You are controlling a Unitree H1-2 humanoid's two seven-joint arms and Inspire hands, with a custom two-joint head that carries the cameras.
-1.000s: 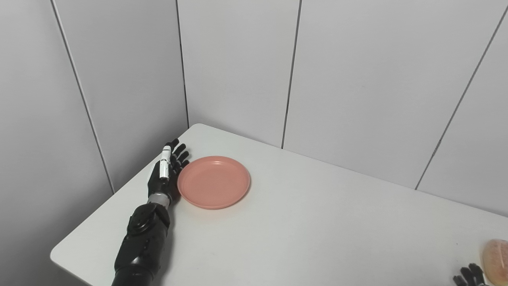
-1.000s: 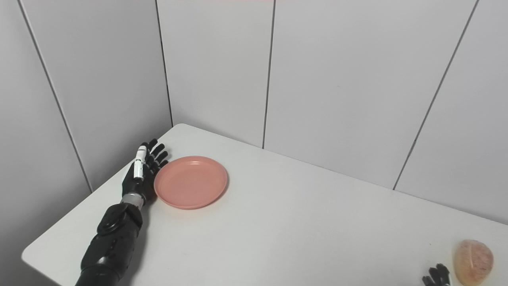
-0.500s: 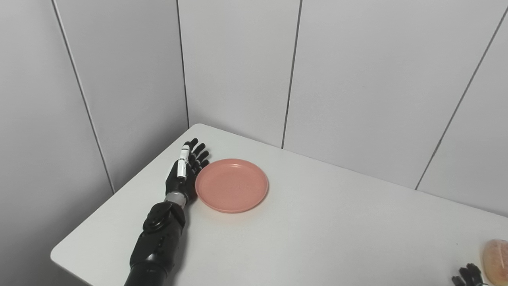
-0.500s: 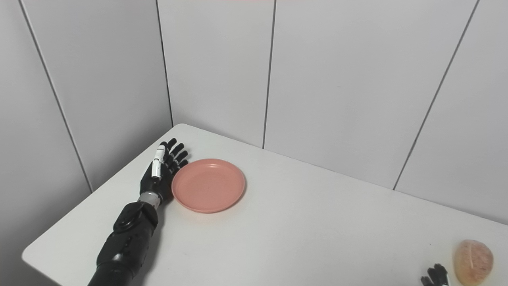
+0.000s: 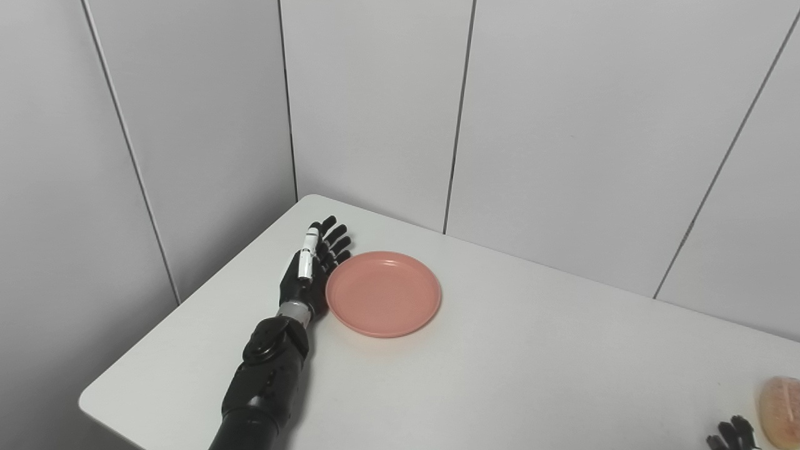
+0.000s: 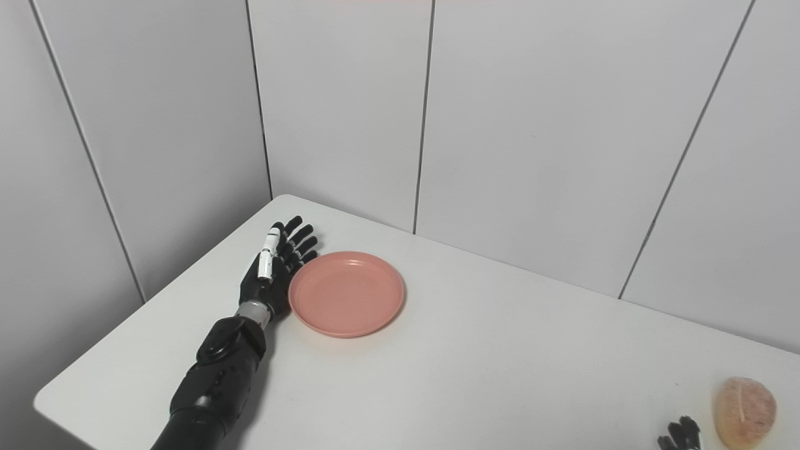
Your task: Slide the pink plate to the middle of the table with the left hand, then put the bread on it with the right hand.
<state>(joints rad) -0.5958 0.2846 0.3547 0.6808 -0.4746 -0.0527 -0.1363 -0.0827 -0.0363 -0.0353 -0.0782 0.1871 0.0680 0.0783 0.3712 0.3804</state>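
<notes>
The pink plate (image 5: 383,292) lies flat on the white table (image 5: 500,375), left of the table's middle. My left hand (image 5: 310,269) is open, fingers stretched out, its palm side pressed against the plate's left rim. The bread (image 6: 745,402), a pale orange-pink roll, rests near the table's right front corner. Only the fingertips of my right hand (image 6: 678,434) show at the bottom edge, just left of the bread, apart from it.
Grey wall panels close in the table behind and on the left. The table's rounded far corner is just beyond my left hand. A wide stretch of bare tabletop lies between the plate and the bread.
My left hand has pushed the plate to the right across the table, staying against its left rim. The right hand has shifted slightly to the left. The bread has not moved.
</notes>
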